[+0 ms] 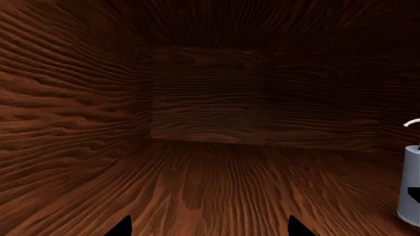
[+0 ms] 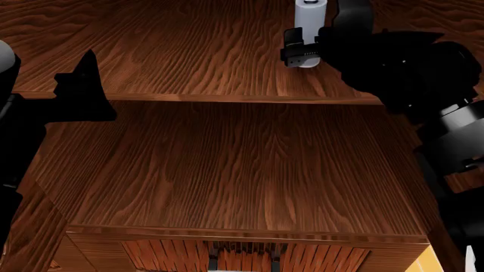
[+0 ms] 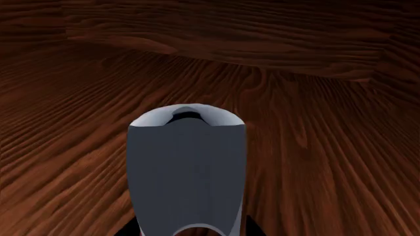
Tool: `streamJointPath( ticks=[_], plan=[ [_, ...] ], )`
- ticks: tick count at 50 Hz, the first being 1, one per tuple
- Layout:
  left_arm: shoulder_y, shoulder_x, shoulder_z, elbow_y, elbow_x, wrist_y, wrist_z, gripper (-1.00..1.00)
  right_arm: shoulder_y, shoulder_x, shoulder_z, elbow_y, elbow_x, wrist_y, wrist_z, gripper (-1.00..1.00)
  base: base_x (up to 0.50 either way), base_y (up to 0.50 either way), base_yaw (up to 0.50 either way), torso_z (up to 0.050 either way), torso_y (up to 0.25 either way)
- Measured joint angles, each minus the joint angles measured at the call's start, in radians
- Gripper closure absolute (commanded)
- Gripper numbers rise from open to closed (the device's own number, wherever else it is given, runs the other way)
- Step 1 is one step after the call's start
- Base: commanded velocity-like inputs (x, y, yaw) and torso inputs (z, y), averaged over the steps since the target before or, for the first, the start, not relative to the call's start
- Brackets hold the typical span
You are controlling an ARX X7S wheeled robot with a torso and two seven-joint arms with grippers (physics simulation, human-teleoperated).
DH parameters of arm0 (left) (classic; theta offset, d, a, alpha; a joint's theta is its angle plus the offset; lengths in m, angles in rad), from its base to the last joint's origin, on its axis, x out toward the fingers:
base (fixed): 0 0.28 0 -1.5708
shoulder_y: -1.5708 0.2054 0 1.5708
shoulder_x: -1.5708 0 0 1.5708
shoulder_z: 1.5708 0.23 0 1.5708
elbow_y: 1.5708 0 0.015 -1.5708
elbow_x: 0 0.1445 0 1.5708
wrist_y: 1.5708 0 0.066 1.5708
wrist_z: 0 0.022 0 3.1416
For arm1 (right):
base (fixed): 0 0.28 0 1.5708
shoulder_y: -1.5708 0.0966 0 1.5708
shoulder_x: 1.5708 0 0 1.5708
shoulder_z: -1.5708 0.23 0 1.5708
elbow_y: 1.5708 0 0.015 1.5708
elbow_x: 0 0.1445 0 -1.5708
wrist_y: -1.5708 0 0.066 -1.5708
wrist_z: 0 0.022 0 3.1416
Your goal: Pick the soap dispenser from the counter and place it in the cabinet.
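The dispenser [image 2: 309, 17] stands upright deep on a shelf [image 2: 189, 56] of the cabinet [image 2: 242, 170], its pale body filling the middle of the right wrist view [image 3: 186, 172] and showing at the edge of the left wrist view [image 1: 410, 184], base down on the wood. The right claw [image 2: 302, 51] is at it, a dark finger on each side of the body low down, so it reads as clamped on the dispenser, though the pads' contact is mostly hidden by the bottle itself. The left claw [image 1: 210, 228] is apart, its two dark tips spread with nothing between them, pointed into the same shelf bay well beside the dispenser. By my reading the task is nearly done: the pick and the carry are over, and the dispenser is inside the cabinet (the tabletop it came from is not in view). What seems left is to let go and draw the right arm back without tipping the tall, slim bottle
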Motion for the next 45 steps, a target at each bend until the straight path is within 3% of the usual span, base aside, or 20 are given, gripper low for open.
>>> streamJointPath(
  ticks=[27, 28, 45],
  plan=[
    [-0.004, -0.003, 0.006, 0.002, -0.005, -0.001, -0.010, -1.00, -0.047, 0.006, 0.013, 0.028, -0.009, -0.055, -0.027, 1.00, 0.00, 0.00, 0.00, 0.000, 0.000],
    [-0.003, -0.003, 0.006, 0.002, -0.004, -0.001, -0.009, -1.00, -0.047, 0.006, 0.013, 0.030, -0.009, -0.056, -0.028, -1.00, 0.00, 0.00, 0.00, 0.000, 0.000],
    [0.003, -0.002, 0.008, -0.006, 0.008, 0.005, 0.001, -1.00, -0.051, 0.002, 0.006, 0.049, -0.028, -0.054, -0.036, -1.00, 0.00, 0.00, 0.00, 0.000, 0.000]
  ],
)
